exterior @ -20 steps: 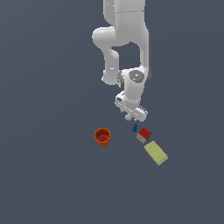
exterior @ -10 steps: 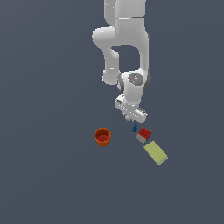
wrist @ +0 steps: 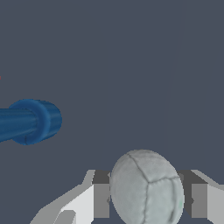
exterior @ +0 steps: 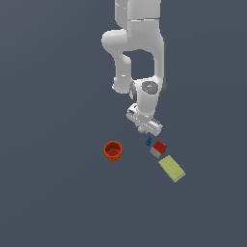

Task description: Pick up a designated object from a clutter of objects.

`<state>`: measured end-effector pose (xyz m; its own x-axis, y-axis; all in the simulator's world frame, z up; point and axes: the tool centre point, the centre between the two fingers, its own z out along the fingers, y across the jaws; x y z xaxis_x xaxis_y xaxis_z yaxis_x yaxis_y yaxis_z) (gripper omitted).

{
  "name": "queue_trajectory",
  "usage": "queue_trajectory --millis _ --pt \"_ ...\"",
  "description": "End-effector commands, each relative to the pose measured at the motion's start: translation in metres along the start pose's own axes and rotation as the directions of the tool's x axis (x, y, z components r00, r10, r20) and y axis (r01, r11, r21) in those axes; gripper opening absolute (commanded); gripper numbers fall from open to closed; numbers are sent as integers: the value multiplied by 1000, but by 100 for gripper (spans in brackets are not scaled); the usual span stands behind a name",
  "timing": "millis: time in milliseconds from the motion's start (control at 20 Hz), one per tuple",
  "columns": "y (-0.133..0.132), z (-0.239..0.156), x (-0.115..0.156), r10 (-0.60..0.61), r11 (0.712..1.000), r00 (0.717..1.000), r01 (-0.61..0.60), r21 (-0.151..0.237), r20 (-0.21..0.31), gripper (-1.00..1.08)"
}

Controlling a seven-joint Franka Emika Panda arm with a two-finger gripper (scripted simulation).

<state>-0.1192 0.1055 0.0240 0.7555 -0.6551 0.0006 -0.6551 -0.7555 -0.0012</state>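
The tiny pale grey-white ball point(wrist: 146, 188) sits between my gripper's point(wrist: 148, 200) two fingers, and both pads touch its sides. In the exterior view the gripper point(exterior: 143, 128) hangs under the white arm with the ball point(exterior: 141, 129) at its tip, just above and to the left of the small blue piece point(exterior: 148, 141). The blue piece point(wrist: 30, 121) also shows in the wrist view, apart from the ball. The red-and-grey cube point(exterior: 158, 147) lies next to the blue piece. The orange-red cup point(exterior: 113, 150) stands off to the exterior view's left.
A pale yellow flat block point(exterior: 171, 168) lies beyond the cube toward the exterior view's lower right. The dark grey floor point(exterior: 58, 193) spreads around the small cluster.
The hand has shifted only slightly over the same spot, and its wrist has turned a little. The cup, cube, blue piece and yellow block have not moved.
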Motion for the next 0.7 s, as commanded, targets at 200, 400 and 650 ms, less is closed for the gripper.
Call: queue_trajectory --millis 200,400,650 --pt "-3 -10 4 0 1000 1000 0 0 0 -100" --pt "-8 -24 9 0 1000 1000 0 0 0 -100" --pt "-17 -52 19 0 1000 1000 0 0 0 -100"
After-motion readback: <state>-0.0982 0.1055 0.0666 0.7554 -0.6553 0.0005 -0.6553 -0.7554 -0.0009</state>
